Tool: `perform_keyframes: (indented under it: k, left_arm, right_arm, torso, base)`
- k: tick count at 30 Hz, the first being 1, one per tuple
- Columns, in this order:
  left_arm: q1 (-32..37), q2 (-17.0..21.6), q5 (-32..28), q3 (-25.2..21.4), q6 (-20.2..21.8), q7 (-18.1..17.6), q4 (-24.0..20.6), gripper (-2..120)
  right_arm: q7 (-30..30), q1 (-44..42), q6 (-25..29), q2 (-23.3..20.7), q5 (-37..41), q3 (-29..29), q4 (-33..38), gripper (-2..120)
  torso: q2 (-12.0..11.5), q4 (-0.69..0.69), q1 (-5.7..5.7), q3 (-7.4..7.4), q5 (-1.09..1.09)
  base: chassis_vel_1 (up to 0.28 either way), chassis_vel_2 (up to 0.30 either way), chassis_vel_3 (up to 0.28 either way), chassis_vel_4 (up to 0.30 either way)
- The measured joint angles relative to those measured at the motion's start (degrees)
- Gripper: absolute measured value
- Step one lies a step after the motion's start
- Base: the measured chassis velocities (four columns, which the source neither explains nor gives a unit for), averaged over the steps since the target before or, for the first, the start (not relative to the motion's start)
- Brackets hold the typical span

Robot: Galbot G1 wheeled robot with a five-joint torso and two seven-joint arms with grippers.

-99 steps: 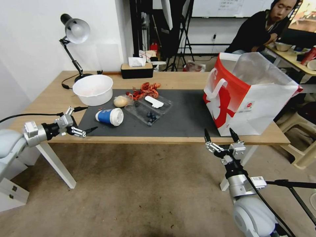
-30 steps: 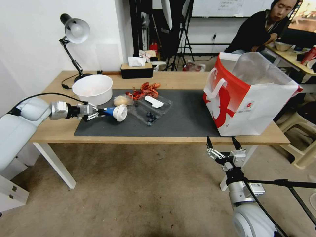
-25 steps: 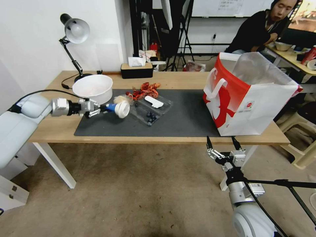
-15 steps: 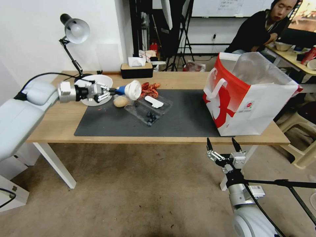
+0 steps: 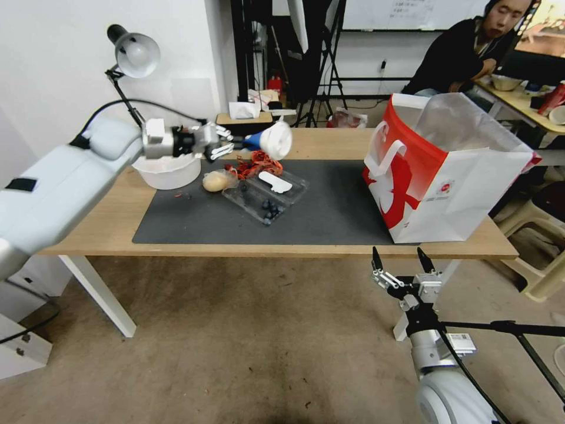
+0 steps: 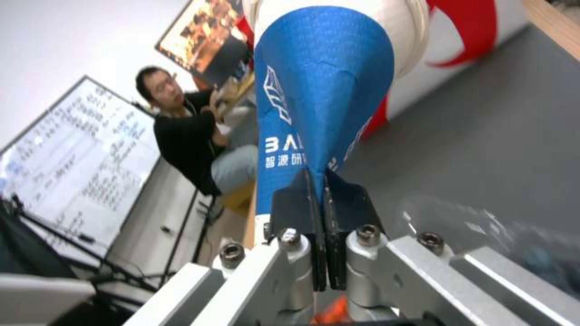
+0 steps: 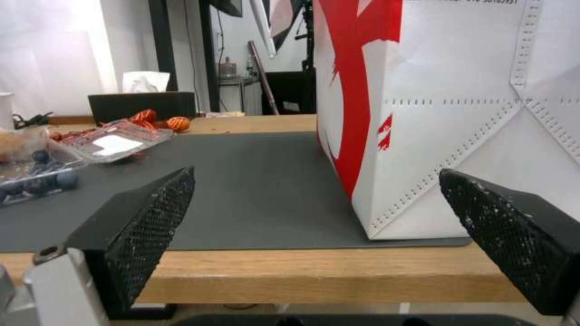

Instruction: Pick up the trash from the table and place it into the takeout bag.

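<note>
My left gripper (image 5: 235, 143) is shut on the narrow end of the blue white-lidded paper cup (image 5: 268, 140) and holds it sideways in the air above the back of the table (image 5: 100, 224). In the left wrist view the cup (image 6: 320, 90) points toward the red-and-white takeout bag (image 6: 471, 36). The takeout bag (image 5: 447, 171) stands open at the table's right end. A pile of red crayfish shells and a plastic-wrapped tan bun (image 5: 215, 181) lie on the dark mat (image 5: 329, 212). My right gripper (image 5: 403, 265) is held open just off the table's front edge, in front of the bag (image 7: 447, 113).
A large white bowl (image 5: 168, 171) sits under my left arm. A clear plastic tray (image 5: 265, 197) with dark berries lies mid-mat. A desk lamp (image 5: 132, 56) and a black tissue box (image 5: 242, 121) stand at the back. The mat between tray and bag is bare.
My left gripper closed on the cup lying on the mat, lifted it and carried it up and rightward toward the bag. The right arm sank slightly.
</note>
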Motion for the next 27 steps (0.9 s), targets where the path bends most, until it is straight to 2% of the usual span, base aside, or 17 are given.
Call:
perform_keyframes:
  k: [2,4,6,7,8,10,12,14,19,23,27]
  left_arm:
    - [-3.7,-3.1,-0.7,2.3,0.3,-0.2,1.9,0]
    - [-4.8,-4.2,-0.9,3.0,0.4,-0.3,2.6,0]
    - [-8.3,-8.9,-1.3,5.0,0.5,-0.4,5.6,0]
    - [-8.3,-8.9,-1.3,5.0,0.5,-0.4,5.6,0]
    - [-9.3,-10.6,-1.3,5.4,0.5,-0.5,6.6,0]
    - [-11.6,-15.3,-1.4,6.6,0.4,-0.5,9.4,0]
    - [-12.2,-16.3,-1.4,6.8,0.4,-0.6,10.0,0]
    - [-14.4,-19.7,-2.0,8.3,0.5,-1.1,11.9,0]
    - [-17.1,-23.5,-3.3,10.8,1.1,-1.9,14.0,0]
    - [-18.1,-25.0,-3.9,11.9,1.5,-2.2,14.5,0]
    - [-20.1,-28.4,-4.7,13.8,1.9,-2.6,16.1,0]
  right_arm:
    - [0.0,-0.1,0.0,0.3,-0.1,0.2,0.0,100]
    - [0.0,-0.1,0.0,0.4,-0.2,0.2,0.0,100]
    - [0.1,-0.4,0.0,0.8,-0.4,0.7,0.2,100]
    - [0.1,-0.4,0.0,0.8,-0.4,0.7,0.2,100]
    - [0.2,-0.5,0.0,0.9,-0.4,0.8,0.2,100]
    - [0.2,-0.5,0.0,1.0,-0.4,0.9,0.4,100]
    - [0.3,-0.5,0.0,1.0,-0.4,1.0,0.5,100]
    - [0.4,-0.5,0.0,1.0,-0.4,1.1,0.5,100]
    - [0.4,-0.5,0.0,1.0,-0.4,1.2,0.5,100]
    - [0.4,-0.3,0.0,1.1,-0.4,1.2,0.5,100]
    - [0.4,-0.1,0.0,1.2,-0.4,1.2,0.3,100]
  torso:
    - [0.0,0.00,0.00,0.00,0.01]
    - [0.0,0.01,0.00,0.00,0.01]
    - [0.0,-0.01,0.00,0.00,0.02]
    - [0.0,-0.01,0.00,0.00,0.02]
    - [0.0,-0.01,0.00,0.00,0.01]
    - [0.0,-0.05,0.00,0.00,0.02]
    - [0.0,-0.05,0.01,0.00,0.03]
    - [0.0,-0.03,0.01,0.00,0.02]
    - [0.0,0.02,0.00,0.00,0.00]
    - [0.0,0.01,0.00,0.00,-0.01]
    - [0.0,0.00,0.01,0.00,0.00]
  base:
    - [0.000,0.000,0.000,0.000]
    - [0.000,0.000,0.000,0.000]
    - [0.000,0.000,0.000,0.000]
    - [0.000,0.000,0.000,0.000]
    - [0.000,0.000,0.000,0.000]
    - [0.000,0.000,0.000,0.000]
    - [0.000,0.000,0.000,0.000]
    - [0.000,0.000,0.000,0.000]
    - [0.000,0.000,0.000,0.000]
    - [0.000,0.000,0.000,0.000]
    - [0.000,0.000,0.000,0.000]
